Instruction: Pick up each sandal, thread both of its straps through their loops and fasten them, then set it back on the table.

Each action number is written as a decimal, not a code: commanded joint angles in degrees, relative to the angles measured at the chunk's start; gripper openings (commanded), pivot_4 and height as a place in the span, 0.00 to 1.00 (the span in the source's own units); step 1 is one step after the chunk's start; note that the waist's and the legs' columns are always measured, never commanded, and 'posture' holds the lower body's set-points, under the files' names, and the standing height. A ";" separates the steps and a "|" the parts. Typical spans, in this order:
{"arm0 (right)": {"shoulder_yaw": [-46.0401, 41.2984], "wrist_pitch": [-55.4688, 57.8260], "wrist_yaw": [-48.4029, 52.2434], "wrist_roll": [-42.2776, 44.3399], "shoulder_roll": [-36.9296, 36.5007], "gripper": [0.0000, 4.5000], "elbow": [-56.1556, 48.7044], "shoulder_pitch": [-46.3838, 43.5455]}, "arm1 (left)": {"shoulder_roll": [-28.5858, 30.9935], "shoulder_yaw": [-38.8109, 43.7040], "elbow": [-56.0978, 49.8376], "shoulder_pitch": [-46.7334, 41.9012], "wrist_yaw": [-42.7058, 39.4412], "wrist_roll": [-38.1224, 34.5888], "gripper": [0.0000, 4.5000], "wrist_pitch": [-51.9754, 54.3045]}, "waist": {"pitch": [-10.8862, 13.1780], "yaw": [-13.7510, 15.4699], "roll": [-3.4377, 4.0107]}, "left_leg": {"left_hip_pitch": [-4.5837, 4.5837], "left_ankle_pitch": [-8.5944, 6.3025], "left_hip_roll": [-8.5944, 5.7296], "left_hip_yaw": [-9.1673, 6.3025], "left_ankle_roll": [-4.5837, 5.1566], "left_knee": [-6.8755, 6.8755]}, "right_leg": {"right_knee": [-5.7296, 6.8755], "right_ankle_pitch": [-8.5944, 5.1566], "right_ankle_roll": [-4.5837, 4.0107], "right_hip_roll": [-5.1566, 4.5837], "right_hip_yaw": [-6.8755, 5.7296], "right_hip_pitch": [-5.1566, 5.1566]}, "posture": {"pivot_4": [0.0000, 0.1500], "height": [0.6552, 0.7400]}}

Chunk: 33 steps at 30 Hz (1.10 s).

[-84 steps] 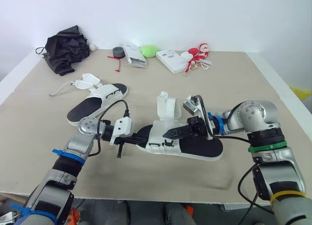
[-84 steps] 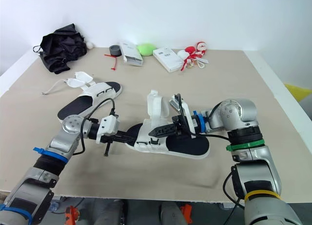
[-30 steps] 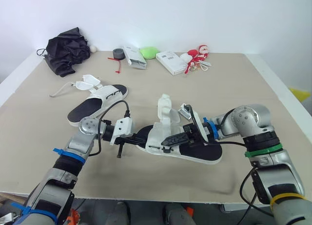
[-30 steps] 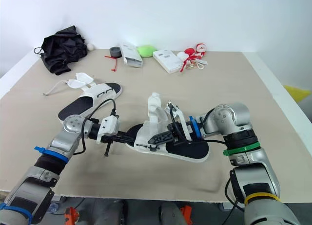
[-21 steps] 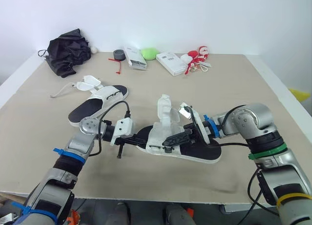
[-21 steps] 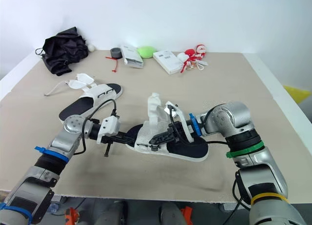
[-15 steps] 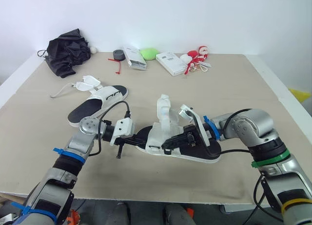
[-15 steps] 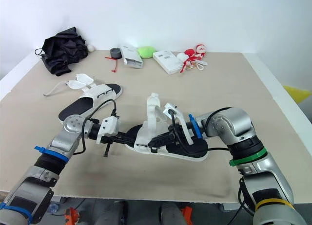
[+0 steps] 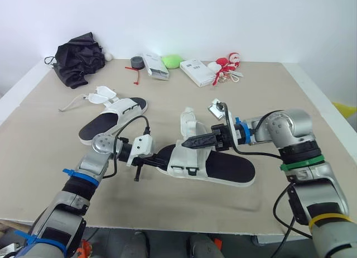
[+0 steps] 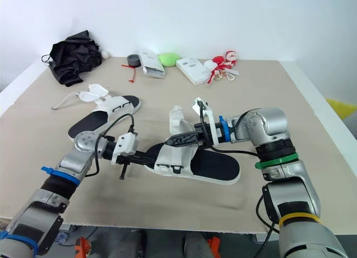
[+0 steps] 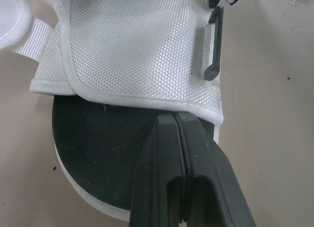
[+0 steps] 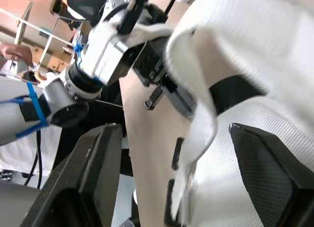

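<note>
A sandal with a black sole (image 9: 231, 170) and a white upper (image 9: 187, 157) lies at the table's middle. One white strap (image 9: 187, 119) stands up from it. My left gripper (image 9: 160, 159) is shut, and its fingertips (image 11: 177, 118) rest on the insole at the toe, against the upper's edge. My right gripper (image 9: 193, 142) hovers over the upper. Its fingers (image 12: 98, 163) are wide open, with the loose strap (image 12: 194, 89) between them, untouched. The second sandal (image 9: 111, 117) lies at the far left with its straps (image 9: 100, 94) undone.
Along the far edge lie a black cloth (image 9: 78, 57), a tape roll (image 9: 135, 61), two white boxes (image 9: 197, 71), a green object (image 9: 172, 61) and a red and white toy (image 9: 226, 65). The table's right edge (image 9: 329, 118) runs close to my right arm.
My right gripper has opened and moved a little way over the upper. The left gripper stays shut at the toe.
</note>
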 commanded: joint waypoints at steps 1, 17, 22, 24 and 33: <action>-3.25 -1.16 -1.43 -0.96 0.83 0.70 0.92 -1.54 | 0.35 -3.79 2.13 2.48 -1.15 3.47 0.00 0.92 | 0.00 -0.01 0.00 | 0.00 0.00 0.00 0.00 0.00 0.01 | 0.00 0.00 0.00 0.00 0.00 0.00 | 1.00 0.98; 0.21 0.05 3.11 0.38 -3.16 0.01 -11.08 3.30 | -0.07 -3.49 3.93 1.69 -0.70 3.65 0.00 0.39 | 0.00 0.06 0.01 | 0.00 0.00 0.00 0.00 0.00 0.02 | 0.00 -0.02 0.04 0.00 0.00 0.01 | 1.00 0.98; 3.70 -0.82 4.42 0.42 -5.02 0.01 -18.06 7.06 | -0.08 -3.46 4.18 1.58 -0.70 3.66 0.00 0.21 | 0.00 0.20 0.00 | -0.01 0.00 -0.02 -0.01 0.00 0.04 | 0.00 -0.02 0.06 -0.02 -0.01 0.02 | 1.00 0.98; 4.71 -2.13 4.67 -0.24 -5.57 0.01 -19.84 8.23 | -0.10 -3.46 4.25 1.50 -0.70 3.65 0.00 0.18 | 0.00 0.20 0.00 | -0.01 0.00 -0.03 -0.01 0.00 0.05 | -0.01 -0.03 0.07 -0.04 -0.01 0.02 | 1.00 0.98; 2.47 -8.31 3.30 -2.86 -6.22 0.36 -19.09 9.07 | -0.39 -3.67 4.86 0.91 -0.99 3.76 0.00 -0.07 | 0.00 0.20 0.00 | -0.01 0.00 -0.04 -0.01 0.00 0.05 | -0.01 -0.03 0.08 -0.04 -0.01 0.03 | 1.00 0.98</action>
